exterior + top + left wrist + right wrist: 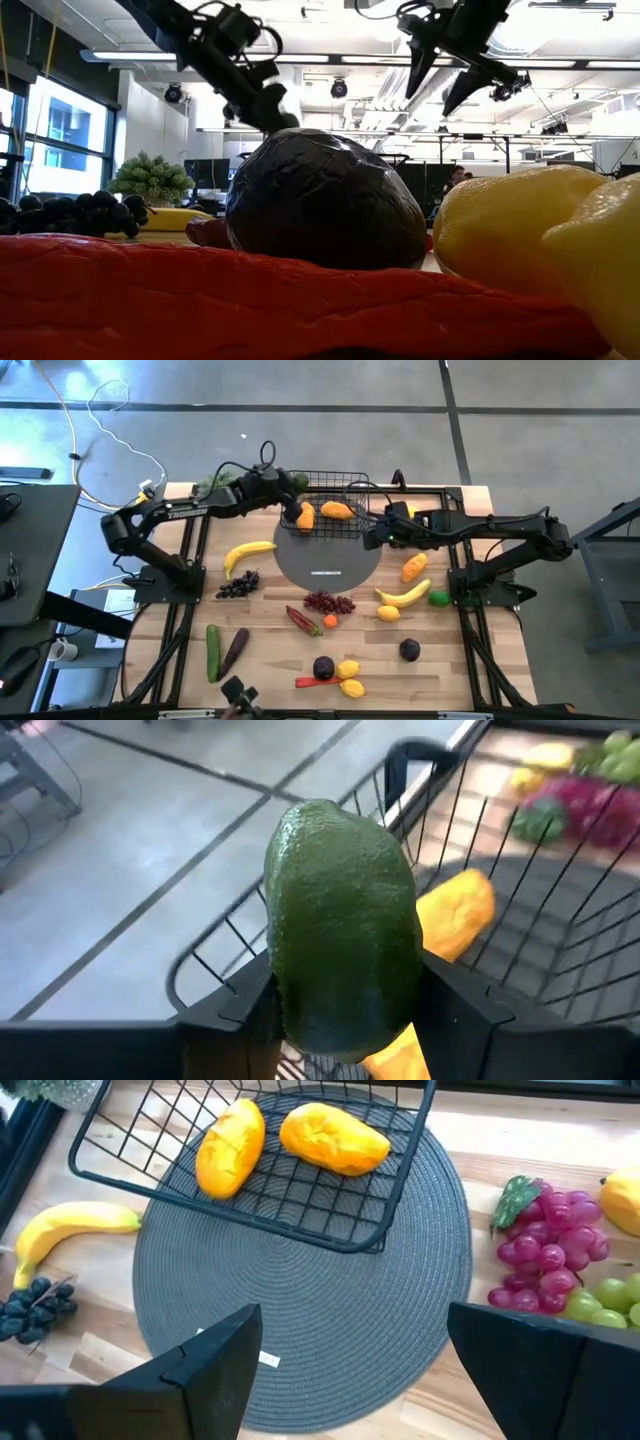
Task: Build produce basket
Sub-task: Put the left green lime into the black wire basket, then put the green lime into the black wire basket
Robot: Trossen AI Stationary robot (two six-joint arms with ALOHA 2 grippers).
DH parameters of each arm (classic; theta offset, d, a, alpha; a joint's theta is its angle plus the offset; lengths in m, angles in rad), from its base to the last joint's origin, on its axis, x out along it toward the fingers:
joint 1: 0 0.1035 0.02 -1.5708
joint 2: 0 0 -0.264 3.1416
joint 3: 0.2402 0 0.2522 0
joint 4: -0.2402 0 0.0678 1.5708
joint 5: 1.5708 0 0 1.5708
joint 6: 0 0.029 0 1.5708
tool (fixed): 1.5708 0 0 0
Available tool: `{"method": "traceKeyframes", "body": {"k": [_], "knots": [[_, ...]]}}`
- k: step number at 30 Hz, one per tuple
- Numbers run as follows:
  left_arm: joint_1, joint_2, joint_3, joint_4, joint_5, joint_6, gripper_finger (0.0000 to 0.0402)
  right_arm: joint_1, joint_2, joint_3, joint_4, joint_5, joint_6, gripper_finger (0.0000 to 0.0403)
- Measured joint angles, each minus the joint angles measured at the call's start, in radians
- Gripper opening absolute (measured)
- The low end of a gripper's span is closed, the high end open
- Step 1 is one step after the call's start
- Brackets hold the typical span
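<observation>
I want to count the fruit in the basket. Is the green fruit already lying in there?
No, the green fruit is clamped between the left gripper's fingers above the basket, where only two orange fruits lie.

A flat grey round woven disc with a small white label lies on the wooden slatted table, a pale-green leafy bunch sits at the table's far left corner, white cables trail across the concrete floor beyond
</observation>
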Motion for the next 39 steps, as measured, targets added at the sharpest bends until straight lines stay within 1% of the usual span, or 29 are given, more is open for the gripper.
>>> {"method": "traceKeyframes", "body": {"k": [8, 13, 20, 22, 26, 33, 39], "knots": [[0.007, 0.085, 0.0, 0.052, -0.008, -0.011, 0.017, -0.018, 0.0, 0.0, -0.001, -0.001, -0.001, 0.03], [0.008, 0.124, 0.0, 0.05, -0.105, 0.007, 0.017, -0.018, 0.0, 0.0, -0.001, -0.009, -0.002, 0.03], [0.013, 0.14, 0.0, 0.052, -0.088, 0.008, 0.0175, -0.017, 0.0, 0.0, -0.021, -0.033, 0.0, 0.03], [0.013, 0.14, 0.0, 0.051, -0.087, 0.008, 0.0184, -0.017, 0.0, 0.0, -0.024, -0.037, 0.004, 0.03], [0.013, 0.14, 0.0, 0.05, -0.105, 0.007, 0.0214, -0.017, 0.0, 0.0, -0.049, -0.037, 0.079, 0.03], [0.013, 0.14, 0.0, 0.05, -0.108, -0.046, 0.0266, -0.016, 0.0, 0.0, -0.103, -0.038, 0.14, 0.03], [0.013, 0.111, 0.0, 0.046, -0.132, -0.045, 0.0277, 0.004, 0.0, 0.0, -0.107, -0.04, 0.173, 0.03]]}}
